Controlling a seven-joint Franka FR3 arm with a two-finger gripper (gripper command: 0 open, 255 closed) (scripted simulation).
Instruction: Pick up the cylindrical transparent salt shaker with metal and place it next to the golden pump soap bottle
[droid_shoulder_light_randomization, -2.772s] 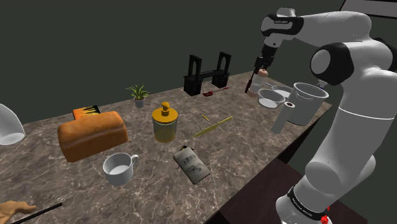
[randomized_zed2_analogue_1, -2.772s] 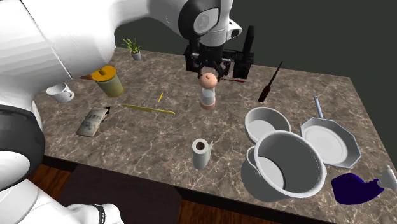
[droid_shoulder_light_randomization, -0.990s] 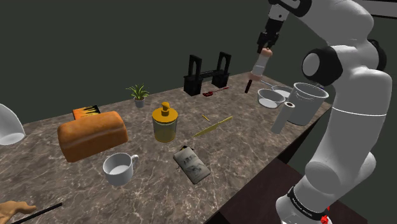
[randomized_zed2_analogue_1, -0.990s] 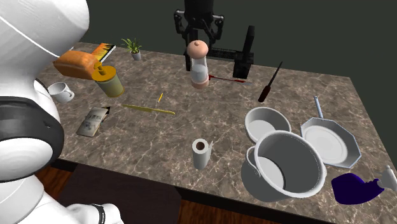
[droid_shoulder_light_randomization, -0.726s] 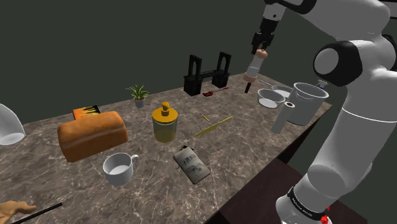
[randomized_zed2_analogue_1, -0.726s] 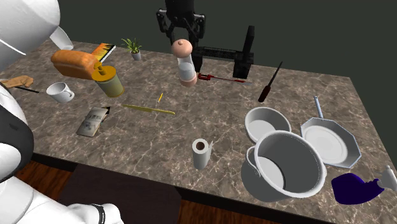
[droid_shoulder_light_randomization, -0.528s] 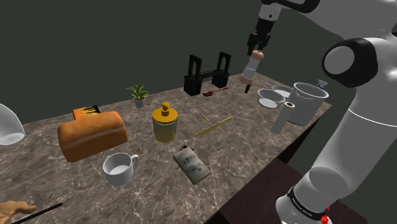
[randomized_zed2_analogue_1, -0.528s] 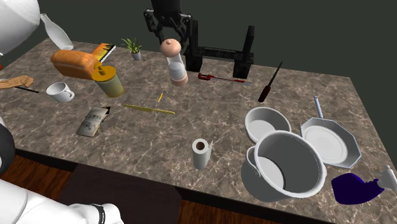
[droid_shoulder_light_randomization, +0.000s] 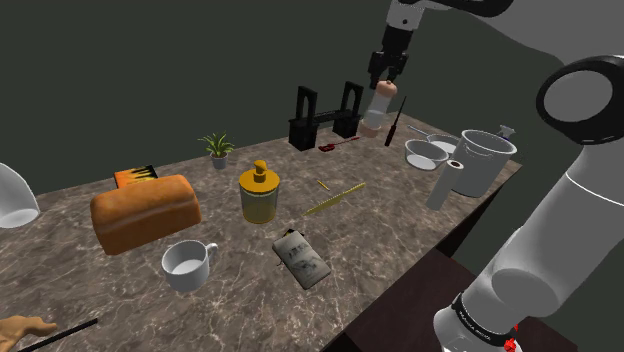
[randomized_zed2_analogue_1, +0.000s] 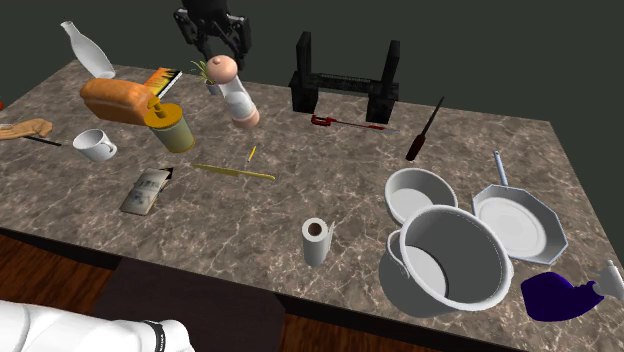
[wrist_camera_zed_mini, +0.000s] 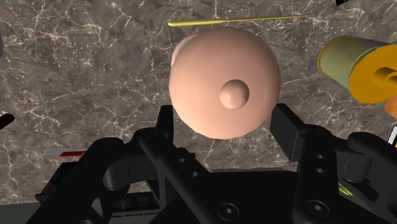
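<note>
1. Dark marble, veined in white, makes up the counter (droid_shoulder_light_randomization: 232, 296) below me, with a dull green-grey wall behind it.
2. My gripper (randomized_zed2_analogue_1: 219, 57) is up in the air and clamped on the salt shaker (randomized_zed2_analogue_1: 233, 94). In the wrist view a black finger (wrist_camera_zed_mini: 167, 122) sits against each side of its rounded pinkish cap.
3. The shaker (droid_shoulder_light_randomization: 378, 107) hangs clear of the counter, with a pale body and a pinkish base. In the second exterior view it tilts, cap toward the upper left and base toward the lower right.
4. The golden pump soap bottle (randomized_zed2_analogue_1: 171, 127) stands upright on the marble. In the second exterior view it is near the shaker, lower and to the left, and the two do not touch. From my wrist, the soap bottle (wrist_camera_zed_mini: 355, 66) shows off to one side of the cap.
5. A thin yellow stick (randomized_zed2_analogue_1: 235, 172) lies flat on the counter near the bottle.
6. A bread loaf (droid_shoulder_light_randomization: 145, 212) and a white mug (droid_shoulder_light_randomization: 187, 264) sit further along, and a small potted plant (droid_shoulder_light_randomization: 217, 147) stands by the wall.
7. A black rack (randomized_zed2_analogue_1: 345, 80) stands at the back edge.
8. A large grey pot (randomized_zed2_analogue_1: 450, 262), a bowl (randomized_zed2_analogue_1: 420, 193), a pan (randomized_zed2_analogue_1: 520, 222) and a paper roll (randomized_zed2_analogue_1: 317, 241) are grouped at the second exterior view's right, well apart from the shaker.
</note>
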